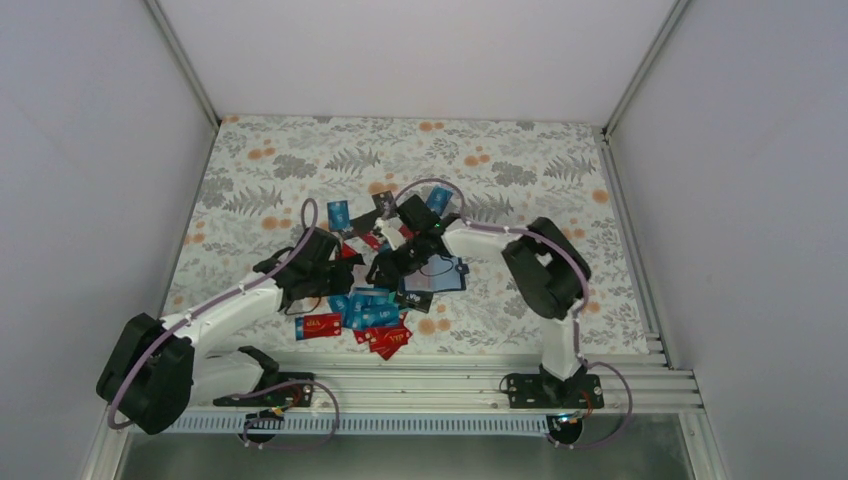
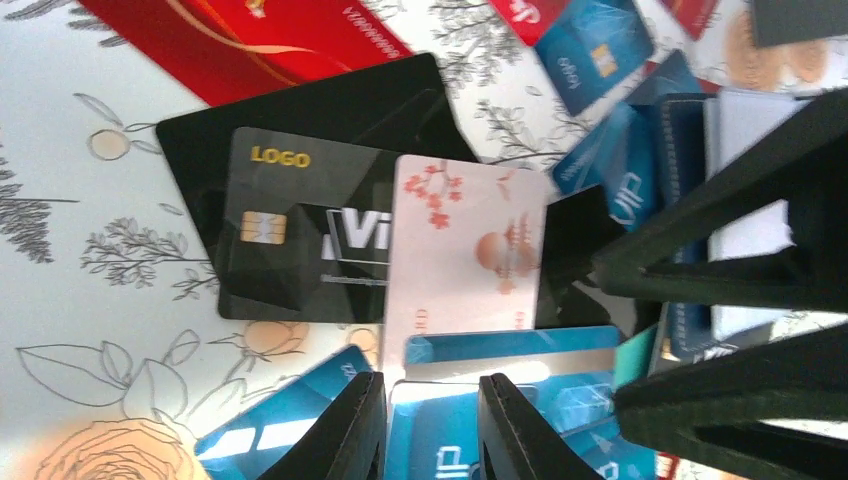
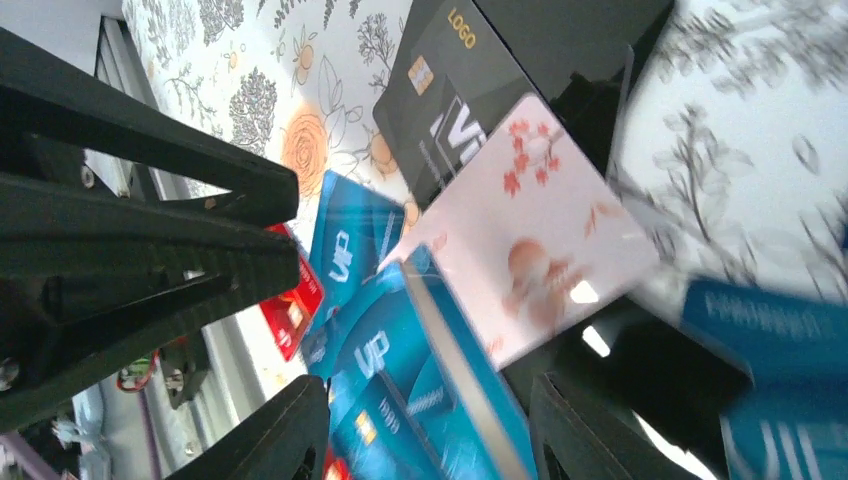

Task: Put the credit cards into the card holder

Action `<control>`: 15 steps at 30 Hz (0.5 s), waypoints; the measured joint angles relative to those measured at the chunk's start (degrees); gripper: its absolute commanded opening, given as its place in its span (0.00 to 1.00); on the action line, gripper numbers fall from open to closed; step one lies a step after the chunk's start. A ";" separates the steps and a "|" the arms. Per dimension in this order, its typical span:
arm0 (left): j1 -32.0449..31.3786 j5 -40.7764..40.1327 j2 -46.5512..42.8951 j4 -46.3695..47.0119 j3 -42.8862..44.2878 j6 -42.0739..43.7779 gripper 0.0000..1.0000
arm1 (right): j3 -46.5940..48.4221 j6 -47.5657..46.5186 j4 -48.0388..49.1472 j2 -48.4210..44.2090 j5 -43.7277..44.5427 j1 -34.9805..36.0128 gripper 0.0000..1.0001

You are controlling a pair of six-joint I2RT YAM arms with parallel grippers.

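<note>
Credit cards lie in a heap mid-table: blue ones [image 1: 365, 308], red ones [image 1: 390, 340], black ones. The dark navy card holder [image 1: 442, 274] lies open to the right of the heap; its edge shows in the left wrist view [image 2: 684, 135]. My left gripper [image 1: 345, 262] [image 2: 432, 425] hangs low over a blue VIP card [image 2: 440, 440], jaws a little apart, gripping nothing. My right gripper [image 1: 385, 268] [image 3: 440, 430] faces it, half open over blue cards [image 3: 400, 380]. A pink flowered card [image 2: 465, 240] [image 3: 530, 230] rests on a black LOGO card [image 2: 300, 230] [image 3: 450, 90] between them.
Loose cards lie behind the grippers: a blue one [image 1: 338, 211] and another blue one [image 1: 437, 198]. A red card [image 1: 318, 325] lies near the front. White walls enclose the flowered table [image 1: 520, 160]; a metal rail [image 1: 450, 365] runs along the near edge.
</note>
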 measured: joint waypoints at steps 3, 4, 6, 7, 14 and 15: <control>-1.81 -0.44 -0.63 -0.85 1.22 0.00 0.26 | -6.88 8.24 2.86 -7.56 3.08 0.20 0.55; -2.69 -0.50 -0.72 -1.05 1.38 0.00 0.26 | -9.40 10.71 3.43 -10.27 3.96 0.35 0.55; -4.46 -0.39 -0.76 -1.40 1.53 -0.02 0.25 | -15.76 17.53 4.92 -16.74 6.27 1.31 0.56; -5.14 -0.31 -0.74 -1.51 1.55 -0.02 0.25 | -18.84 20.96 6.01 -19.61 7.50 2.21 0.56; -10.67 0.96 -0.33 -1.46 1.64 0.13 0.25 | -33.68 44.98 10.49 -34.16 15.56 13.70 0.59; -11.37 1.25 -0.11 -1.46 1.64 0.22 0.26 | -34.60 47.71 11.26 -34.99 16.26 15.19 0.61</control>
